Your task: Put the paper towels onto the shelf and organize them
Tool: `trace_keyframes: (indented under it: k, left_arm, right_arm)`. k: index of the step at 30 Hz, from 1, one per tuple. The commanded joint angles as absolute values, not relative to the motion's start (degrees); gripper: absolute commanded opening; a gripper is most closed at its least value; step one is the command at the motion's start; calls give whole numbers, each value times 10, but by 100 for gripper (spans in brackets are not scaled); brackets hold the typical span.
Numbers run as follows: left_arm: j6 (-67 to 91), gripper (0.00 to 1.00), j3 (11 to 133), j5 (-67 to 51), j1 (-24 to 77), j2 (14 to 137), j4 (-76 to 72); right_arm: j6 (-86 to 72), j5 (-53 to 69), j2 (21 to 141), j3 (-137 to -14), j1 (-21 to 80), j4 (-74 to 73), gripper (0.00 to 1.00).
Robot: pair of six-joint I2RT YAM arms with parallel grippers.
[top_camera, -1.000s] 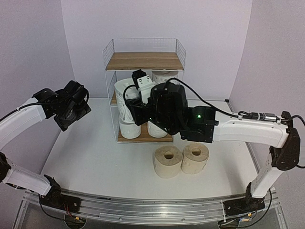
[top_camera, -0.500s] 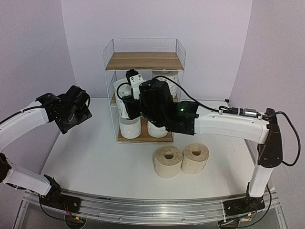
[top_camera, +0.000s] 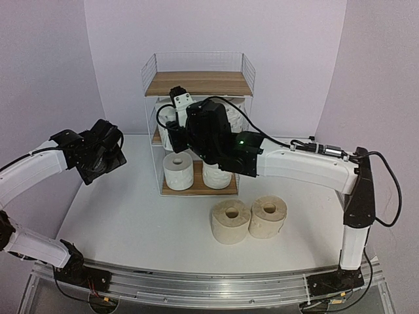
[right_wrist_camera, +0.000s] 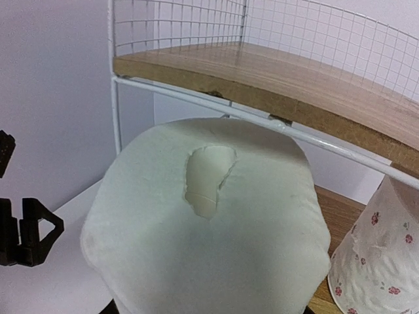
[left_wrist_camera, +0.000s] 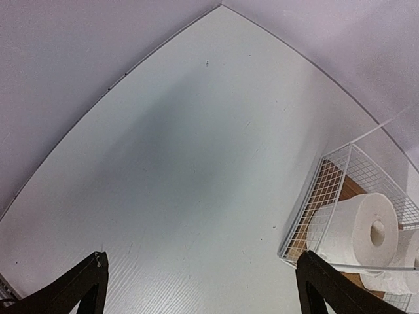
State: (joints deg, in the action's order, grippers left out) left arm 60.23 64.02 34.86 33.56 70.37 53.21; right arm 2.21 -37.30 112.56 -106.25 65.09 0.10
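The shelf (top_camera: 198, 83) stands at the back centre. My right gripper (top_camera: 173, 129) is shut on a plain white roll (right_wrist_camera: 209, 242), held at the left of the middle tier under the top board (right_wrist_camera: 275, 78); the roll hides the fingers. A printed roll (right_wrist_camera: 380, 261) stands to its right on that tier. Two white rolls (top_camera: 178, 169) (top_camera: 216, 175) stand on the bottom board. Two beige rolls (top_camera: 230, 221) (top_camera: 268, 216) stand on the table in front. My left gripper (top_camera: 98, 154) is open and empty, left of the shelf; its fingertips (left_wrist_camera: 327, 288) frame bare table.
The left wrist view shows the shelf's mesh side (left_wrist_camera: 327, 196) and a bottom-tier roll (left_wrist_camera: 363, 229) at lower right. Lilac walls (top_camera: 39, 78) close in on the left, back and right. The right arm's cable (top_camera: 281, 137) hangs in front of the shelf.
My right arm has carried the white roll deeper into the middle tier, uncovering the bottom left roll. The left arm has barely moved.
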Motion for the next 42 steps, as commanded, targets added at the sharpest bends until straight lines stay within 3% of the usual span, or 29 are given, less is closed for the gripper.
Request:
trace_keyframes:
  k: [1,18,25,37,42]
  left_arm:
    - [587,100,636,334,332,703,510]
    - [608,99,620,327,331,701,514]
    - [617,100,611,328,331,699,516]
    - [619,100,603,330,330,700,517]
    - [619,100,603,336,330,698,521]
  right_arm:
    - [36,-405,1147,-1108,635,54,24]
    - [26,-428,1211,-1127,603,132,29]
    - [16,-414,1236,-1144,603,136,42]
    - [31,-424,1285,-1177,601,169,47]
    - [34,-426,1297,-1183,602,179,55]
